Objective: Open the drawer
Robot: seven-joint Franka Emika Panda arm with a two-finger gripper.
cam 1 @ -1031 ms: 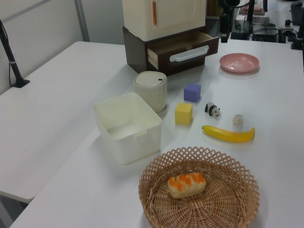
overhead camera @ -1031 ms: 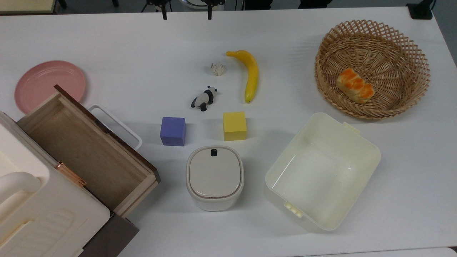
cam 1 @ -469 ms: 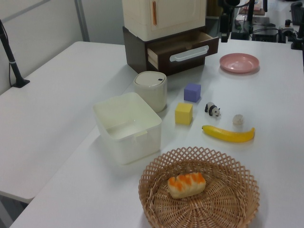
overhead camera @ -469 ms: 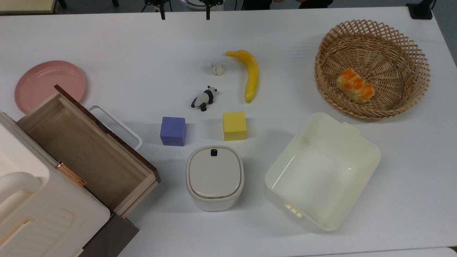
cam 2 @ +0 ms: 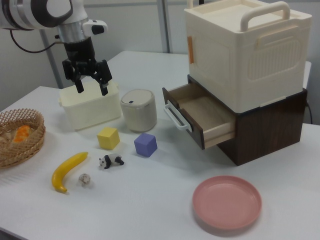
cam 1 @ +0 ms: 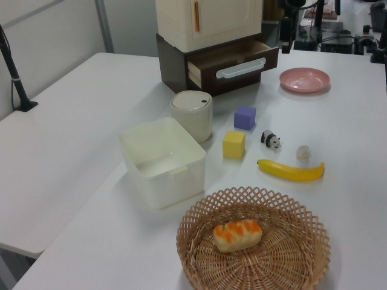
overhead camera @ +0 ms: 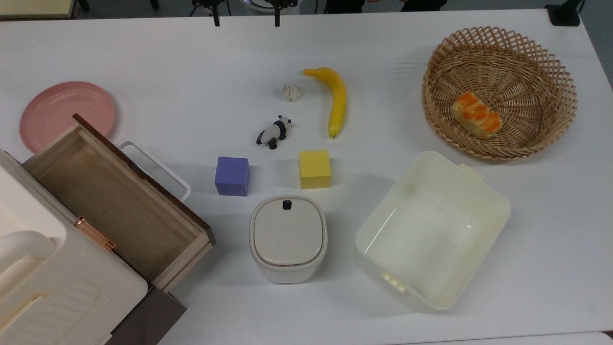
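A robotics lab: a white surface (overhead camera: 143, 57) carries toy props, a plastic banana (overhead camera: 335, 98), foam cubes (overhead camera: 314, 168) and a panda figurine (overhead camera: 274, 132). Camera stands (overhead camera: 213, 12) clamp its 12 o'clock edge in the top view; a robot arm (cam 2: 45, 12) hangs above.

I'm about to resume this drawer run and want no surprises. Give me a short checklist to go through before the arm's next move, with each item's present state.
1. Drawer pulled out of the cabinet: ok, its wooden inside shows.
2. Drawer empty inside: ok, the top view shows bare wood.
3. White handle free of the gripper: ok, the gripper hangs open and empty in the air, well apart.
4. Nothing touching the drawer front: ok, the purple block and lidded bin stand apart from it.
5. Pink plate off the drawer: ok, it lies flat on the table beside the cabinet.
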